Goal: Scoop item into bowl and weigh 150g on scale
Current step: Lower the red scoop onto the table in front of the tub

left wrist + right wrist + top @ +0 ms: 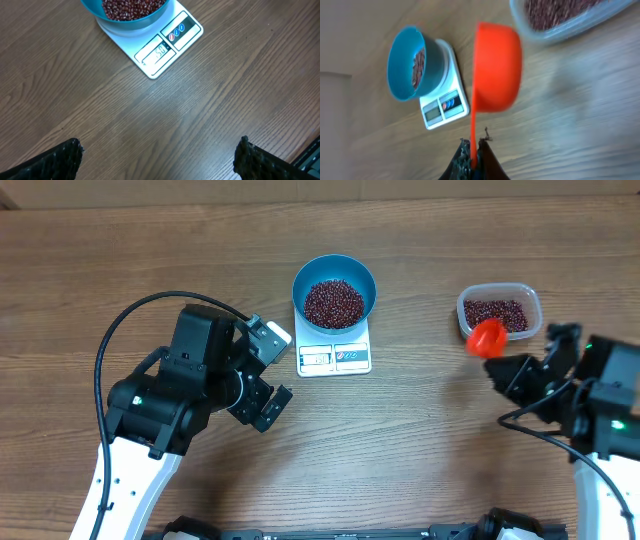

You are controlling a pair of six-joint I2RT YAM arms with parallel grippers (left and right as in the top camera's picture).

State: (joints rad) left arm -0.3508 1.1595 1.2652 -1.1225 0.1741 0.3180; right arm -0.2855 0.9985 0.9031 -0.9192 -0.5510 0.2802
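The left pincer (270, 372) hung released, jaws wide, and ahead of it the blue bowl (303, 275) sat on the white scale (335, 358), heaped with red-brown beans (334, 303). Over to the right, the right pincer (472, 156) was clenched on the handle of an orange scoop (487, 337), its cup just ahead at the near edge of the clear tub (537, 305)

Brown wood-grain table (420, 460), evenly lit

Wooden table (420, 440) bears white scale (335, 359) and clear tub (536, 306).
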